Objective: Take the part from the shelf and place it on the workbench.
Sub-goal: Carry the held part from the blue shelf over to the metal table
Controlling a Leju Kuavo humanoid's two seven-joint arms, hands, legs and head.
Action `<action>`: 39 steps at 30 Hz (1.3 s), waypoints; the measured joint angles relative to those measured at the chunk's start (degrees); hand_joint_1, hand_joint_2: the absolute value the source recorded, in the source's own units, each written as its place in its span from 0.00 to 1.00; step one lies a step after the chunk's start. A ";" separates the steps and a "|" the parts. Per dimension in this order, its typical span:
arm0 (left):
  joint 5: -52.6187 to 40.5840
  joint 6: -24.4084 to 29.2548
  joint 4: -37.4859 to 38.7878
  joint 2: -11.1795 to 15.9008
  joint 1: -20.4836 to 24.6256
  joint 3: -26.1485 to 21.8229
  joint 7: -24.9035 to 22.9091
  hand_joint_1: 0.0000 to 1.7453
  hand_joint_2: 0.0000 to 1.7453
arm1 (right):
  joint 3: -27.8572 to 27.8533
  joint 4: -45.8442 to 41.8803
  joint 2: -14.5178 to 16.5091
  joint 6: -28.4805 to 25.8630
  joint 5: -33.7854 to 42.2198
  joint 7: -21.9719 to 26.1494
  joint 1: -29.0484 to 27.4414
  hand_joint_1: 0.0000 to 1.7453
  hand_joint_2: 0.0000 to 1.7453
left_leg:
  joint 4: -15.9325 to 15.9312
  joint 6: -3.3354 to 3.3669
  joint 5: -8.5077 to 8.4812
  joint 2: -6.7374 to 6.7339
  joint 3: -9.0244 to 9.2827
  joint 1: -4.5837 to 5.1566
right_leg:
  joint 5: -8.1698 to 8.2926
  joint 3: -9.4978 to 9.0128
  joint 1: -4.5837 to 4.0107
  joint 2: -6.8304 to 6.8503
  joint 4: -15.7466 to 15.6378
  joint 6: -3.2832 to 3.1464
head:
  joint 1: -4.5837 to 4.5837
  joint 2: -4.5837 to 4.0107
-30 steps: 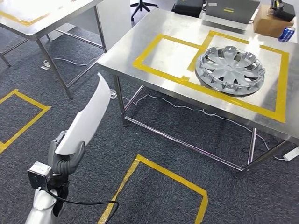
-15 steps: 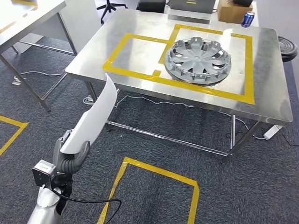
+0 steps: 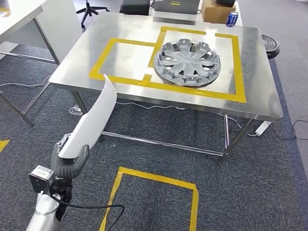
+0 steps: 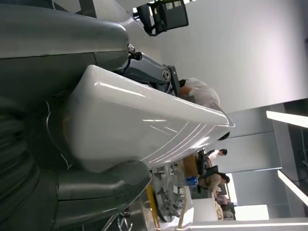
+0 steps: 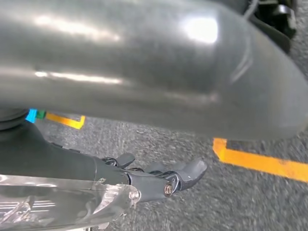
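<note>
- Nearest to me, at the lower left of the head view, my left robot hand (image 3: 69, 161) grips the near end of the white part (image 3: 94, 120); the grey thumb curls under it.
- The white part is long and curved and rises from the hand, leaning right and away. Its far tip overlaps the near left edge of the tabletop (image 3: 254, 91) in my view, yet it is carried in the air over the carpet, short of the table.
- In the left wrist view the same white part (image 4: 145, 125) sits clamped between the thick thumb and the darker fingers (image 4: 148, 72) of the left robot hand (image 4: 54, 144).
- My right robot hand (image 5: 160, 178) hangs above grey carpet, with its dark fingers stretched out loosely and nothing in them.
- On the floor just ahead lies a yellow tape rectangle (image 3: 156, 178).
- Farther off stands the steel tabletop, marked with yellow tape frames (image 3: 237, 67).
- A silver hubcap (image 3: 187, 62) lies flat inside the right frame.
- At the far edge I see a cardboard box (image 3: 217, 10) with a blue can (image 3: 231, 19) just beside it.
</note>
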State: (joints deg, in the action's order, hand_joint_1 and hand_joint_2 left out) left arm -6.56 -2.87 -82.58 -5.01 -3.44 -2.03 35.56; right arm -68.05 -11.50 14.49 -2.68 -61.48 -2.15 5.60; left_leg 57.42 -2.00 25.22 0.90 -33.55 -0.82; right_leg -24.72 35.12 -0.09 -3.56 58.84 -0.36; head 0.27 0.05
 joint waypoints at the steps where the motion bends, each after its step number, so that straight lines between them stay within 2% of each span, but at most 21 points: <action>1: 0.03 -0.29 0.04 0.07 0.00 0.00 0.22 1.00 1.00 | 0.03 0.00 0.00 0.05 -0.05 -0.05 0.01 0.00 0.00 | 0.00 0.19 0.02 0.02 0.02 0.06 | 0.12 -0.14 0.03 0.06 -0.18 0.17 | 0.00 -0.01; 5: 0.04 -0.71 0.21 0.24 -0.01 0.00 0.66 1.00 1.00 | 0.32 0.00 0.00 0.18 -0.09 -0.10 0.06 0.00 0.00 | 0.01 0.64 0.00 0.04 -0.02 0.20 | 0.65 -0.60 0.18 0.09 -0.73 1.66 | -0.02 -0.01; 9: 0.04 -0.71 0.24 0.34 -0.01 0.00 0.74 1.00 1.00 | 0.52 0.00 0.00 0.22 -0.09 -0.15 0.03 0.00 0.00 | 0.01 0.75 0.04 0.04 -0.02 0.22 | 0.67 -0.62 0.23 0.09 -0.86 2.32 | -0.03 -0.01; 21: 0.04 -0.71 0.24 0.60 -0.01 0.00 0.81 1.00 1.00 | 0.58 0.00 0.00 0.26 -0.09 -0.17 0.03 0.00 0.00 | -0.01 0.86 0.03 0.04 -0.03 0.16 | 0.65 -0.50 0.19 0.08 -0.72 2.41 | -0.05 -0.01; 25: 0.04 -1.01 0.24 0.64 0.01 0.00 1.01 1.00 1.00 | 0.75 0.00 0.00 0.26 -0.14 -0.16 0.03 0.00 0.00 | -0.03 1.35 0.23 0.05 -0.04 0.46 | 0.65 -0.52 0.52 0.02 -0.95 2.83 | -0.07 -0.01; 28: 0.03 -1.43 0.25 0.63 0.03 -0.02 1.25 1.00 1.00 | 0.91 0.00 0.00 0.25 -0.16 0.00 -0.01 0.00 0.00 | -0.71 2.21 0.84 0.01 0.34 0.45 | 0.98 -0.40 0.64 0.21 -0.02 3.46 | -0.06 0.01; 30: 0.02 -1.60 0.25 0.61 -0.02 -0.08 1.32 1.00 1.00 | 0.94 0.00 0.00 0.24 -0.18 0.19 0.03 0.00 0.00 | -1.01 2.73 1.48 -0.14 1.22 0.27 | -0.17 0.82 0.59 1.29 2.57 3.67 | 0.20 0.00; 31: 0.02 -1.66 0.24 0.61 -0.05 -0.12 1.36 1.00 1.00 | 0.96 0.00 0.00 0.24 -0.17 0.23 0.07 0.00 0.00 | -1.04 2.86 1.66 -0.30 1.70 0.22 | -1.48 2.38 0.62 1.92 5.43 3.76 | 0.32 0.00; 33: -0.10 -1.77 0.25 0.60 -0.16 -0.16 1.39 1.00 1.00 | 0.98 0.00 0.00 0.24 -0.14 0.24 0.02 0.00 0.00 | -1.02 2.82 2.30 -0.67 2.53 0.13 | -4.37 6.90 0.78 2.64 13.16 4.05 | 0.50 -0.01; 34: -0.25 -1.84 0.26 0.60 -0.22 -0.17 1.41 1.00 1.00 | 0.99 0.00 0.00 0.24 -0.12 0.20 -0.11 0.00 0.00 | -1.01 2.65 2.65 -0.81 3.00 0.01 | -5.18 8.81 0.88 2.78 15.91 4.19 | 0.51 -0.01; 35: -0.45 -1.95 0.27 0.61 -0.28 -0.18 1.42 1.00 1.00 | 0.99 0.00 0.00 0.22 -0.10 0.15 -0.28 0.00 0.00 | -1.00 2.38 3.06 -0.90 3.58 -0.20 | -5.24 9.83 1.01 2.89 16.73 4.37 | 0.54 -0.01; 36: -0.66 -2.07 0.27 0.61 -0.32 -0.18 1.43 1.00 1.00 | 0.99 0.00 0.00 0.21 -0.08 0.10 -0.44 0.00 0.00 | -0.98 1.97 3.53 -0.94 4.31 -0.49 | -4.49 9.69 1.21 3.00 15.26 4.67 | 0.54 -0.01; 37: -0.85 -2.12 0.28 0.60 -0.33 -0.18 1.45 1.00 1.00 | 0.99 0.00 0.00 0.21 -0.06 0.07 -0.58 0.00 0.00 | -0.97 1.47 4.12 -0.96 5.12 -0.82 | -2.92 8.61 1.50 3.23 11.97 5.13 | 0.56 -0.01; 39: -1.02 -1.99 0.30 0.57 -0.37 -0.18 1.48 1.00 1.00 | 0.99 0.07 0.06 0.22 -0.04 0.03 -0.71 0.00 0.00 | -0.94 0.29 5.50 -1.04 6.66 -1.23 | 1.46 6.10 2.12 4.16 4.68 6.11 | 0.88 -0.01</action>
State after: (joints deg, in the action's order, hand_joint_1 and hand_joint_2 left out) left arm -7.58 -4.86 -82.27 -4.44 -3.82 -2.21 37.04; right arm -67.06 -11.43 14.55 -2.46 -61.52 -2.11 4.90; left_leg 56.48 -1.71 30.72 -0.13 -26.88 -2.04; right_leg -23.25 41.22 2.04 0.59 63.52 5.75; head 1.15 0.04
